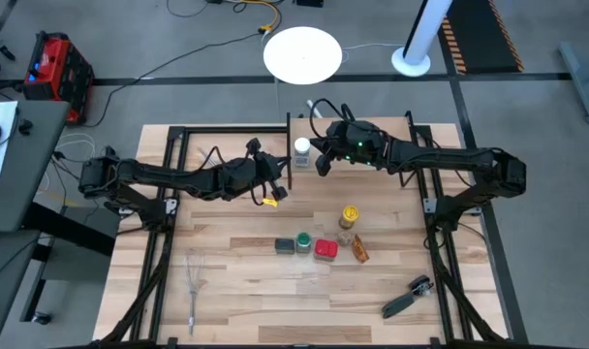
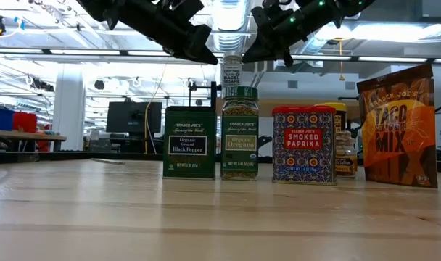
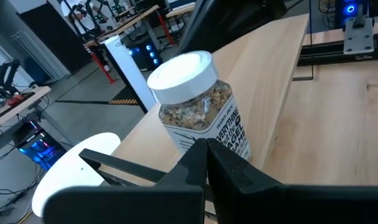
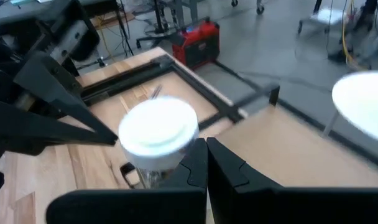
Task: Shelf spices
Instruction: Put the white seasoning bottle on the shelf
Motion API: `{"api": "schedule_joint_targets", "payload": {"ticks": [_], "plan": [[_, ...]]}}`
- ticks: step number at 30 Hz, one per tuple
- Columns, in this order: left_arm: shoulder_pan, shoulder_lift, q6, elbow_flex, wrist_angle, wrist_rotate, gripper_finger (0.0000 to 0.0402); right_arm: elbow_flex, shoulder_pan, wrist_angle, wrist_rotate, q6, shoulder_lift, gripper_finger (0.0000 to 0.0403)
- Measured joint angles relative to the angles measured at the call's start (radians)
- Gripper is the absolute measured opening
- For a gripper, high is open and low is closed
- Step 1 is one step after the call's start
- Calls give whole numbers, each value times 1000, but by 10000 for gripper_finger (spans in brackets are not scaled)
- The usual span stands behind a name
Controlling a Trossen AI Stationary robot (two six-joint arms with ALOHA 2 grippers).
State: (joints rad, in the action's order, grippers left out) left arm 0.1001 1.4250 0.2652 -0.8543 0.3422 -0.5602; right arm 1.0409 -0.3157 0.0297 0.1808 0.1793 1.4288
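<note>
On the table (image 1: 236,291), the pepper tin (image 2: 189,142), oregano jar (image 2: 239,133), paprika tin (image 2: 303,145) and taco mix (image 2: 398,127) are standing near. Farther, a white-capped jar (image 1: 301,151) is sitting on the shelf (image 1: 372,179), between the left gripper (image 1: 281,184) and right gripper (image 1: 321,163), both hovering with fingers pressed together, empty.

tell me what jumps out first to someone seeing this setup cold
Both shut grippers, left gripper and right gripper, close in from either side on a white-capped jar standing on the shelf at the table's far edge. Nearer the middle of the table waits a cluster of spices, among them a red smoked paprika tin.
</note>
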Motion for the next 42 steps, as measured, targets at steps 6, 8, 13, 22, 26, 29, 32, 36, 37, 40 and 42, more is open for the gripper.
{"api": "schedule_joint_targets", "payload": {"ticks": [6, 8, 13, 22, 26, 29, 32, 36, 37, 40, 42], "plan": [[3, -7, 0, 0, -39, -2, 0, 0, 5, -115, 4, 70, 0, 2], [4, -7, 0, 0, -40, -2, 0, 0, 10, -119, 5, 79, 0, 2], [4, -7, 0, 0, -39, 3, 0, 0, 23, -64, 4, 68, 0, 2], [4, -7, 1, 0, -38, 13, 0, 0, 26, -20, 4, 47, 0, 2], [4, -7, 1, 0, -38, 14, 0, 0, 19, -18, 4, 47, 0, 2], [4, -7, 1, 0, -38, 27, 0, 0, 15, -18, 4, 47, 0, 2], [6, -7, 11, 0, -38, 29, 0, 0, 10, -37, 3, 56, 0, 2], [15, -7, 12, 0, -37, 34, 0, 0, 21, -83, 4, 82, 0, 2], [22, -7, 12, 0, -36, 45, 0, 0, 23, -84, 3, 83, 0, 2], [48, -1, 3, 0, -38, 109, 0, 0, 34, -78, 3, 83, 0, 2], [57, -1, -9, 1, -40, 112, 0, 0, 35, -75, 3, 83, 0, 2]]}}
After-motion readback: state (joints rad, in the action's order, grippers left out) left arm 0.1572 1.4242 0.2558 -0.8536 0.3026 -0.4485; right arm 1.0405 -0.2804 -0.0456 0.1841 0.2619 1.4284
